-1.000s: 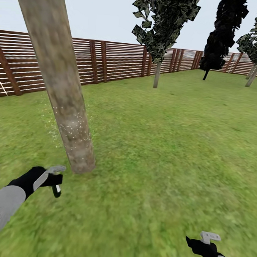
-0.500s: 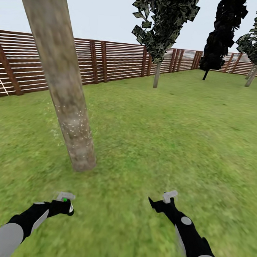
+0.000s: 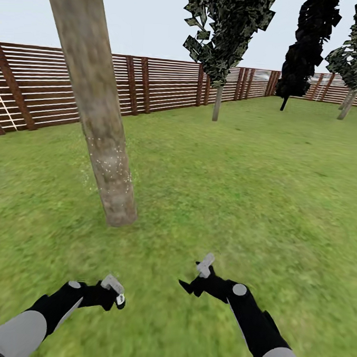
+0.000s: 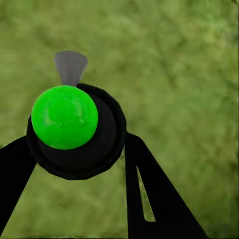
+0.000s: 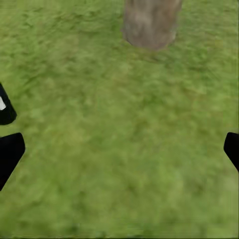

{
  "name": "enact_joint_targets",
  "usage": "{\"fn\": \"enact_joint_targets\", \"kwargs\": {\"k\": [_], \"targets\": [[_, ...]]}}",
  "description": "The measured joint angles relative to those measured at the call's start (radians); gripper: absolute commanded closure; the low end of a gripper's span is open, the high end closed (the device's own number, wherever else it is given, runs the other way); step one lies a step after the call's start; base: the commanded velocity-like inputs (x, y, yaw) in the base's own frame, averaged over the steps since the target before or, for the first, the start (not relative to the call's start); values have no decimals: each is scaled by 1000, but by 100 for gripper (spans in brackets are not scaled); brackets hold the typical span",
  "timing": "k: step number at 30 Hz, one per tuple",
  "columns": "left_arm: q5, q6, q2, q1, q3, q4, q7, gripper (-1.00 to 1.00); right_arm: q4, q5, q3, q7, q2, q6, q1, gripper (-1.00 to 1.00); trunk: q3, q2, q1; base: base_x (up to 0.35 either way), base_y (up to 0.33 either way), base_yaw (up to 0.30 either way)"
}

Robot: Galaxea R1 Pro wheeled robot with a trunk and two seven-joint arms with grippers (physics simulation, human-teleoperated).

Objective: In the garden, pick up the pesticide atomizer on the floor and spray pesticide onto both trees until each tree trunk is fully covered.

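A thick, leaning, mottled grey-brown tree trunk [image 3: 100,126] rises from the lawn at the left; its base [image 5: 151,22] also appears in the right wrist view. Pale specks of pesticide [image 3: 114,169] dot its lower part. My left gripper [image 3: 113,295] hangs low over the grass, short of the trunk, shut on the pesticide atomizer [image 3: 117,296]. In the left wrist view the bottle's dark round body with its green spot [image 4: 64,117] sits between the black fingers [image 4: 154,199], grey trigger head [image 4: 70,64] beyond it. My right gripper [image 3: 195,277] is open and holds nothing, its fingertips [image 5: 10,154] spread wide over grass.
A brown slatted fence [image 3: 168,85] edges the lawn [image 3: 251,193] at the back and left. A slim pale-trunked tree [image 3: 218,101] stands by the fence, a dark tree [image 3: 305,54] and another [image 3: 352,99] further right. Open grass stretches ahead and right.
My left gripper with the atomizer has dropped down and back from beside the trunk. The right arm has swung up and leftward into the middle. The view has shifted slightly.
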State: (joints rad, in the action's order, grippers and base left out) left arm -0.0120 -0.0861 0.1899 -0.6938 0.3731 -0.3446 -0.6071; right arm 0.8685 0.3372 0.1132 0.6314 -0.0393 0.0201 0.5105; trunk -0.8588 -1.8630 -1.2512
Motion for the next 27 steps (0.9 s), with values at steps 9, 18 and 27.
{"fn": "enact_joint_targets", "kwargs": {"k": [9, 18, 27], "targets": [[-161, 33, -1, -1, 4, -3, -182, 100, 162, 5, 122, 253, -8, 129, 6, -100, 0, 0, 0, -75, 0, 0], [-333, 88, -12, 0, 12, -4, -284, 100, 146, 5, 129, 254, -11, 128, 6, -100, 0, 0, 0, 0, 0, 0], [-492, 93, -31, 0, 9, -96, -382, 100, 142, 7, 176, 255, -11, 129, 6, -100, 0, 0, 0, 0, 0, 0]]}}
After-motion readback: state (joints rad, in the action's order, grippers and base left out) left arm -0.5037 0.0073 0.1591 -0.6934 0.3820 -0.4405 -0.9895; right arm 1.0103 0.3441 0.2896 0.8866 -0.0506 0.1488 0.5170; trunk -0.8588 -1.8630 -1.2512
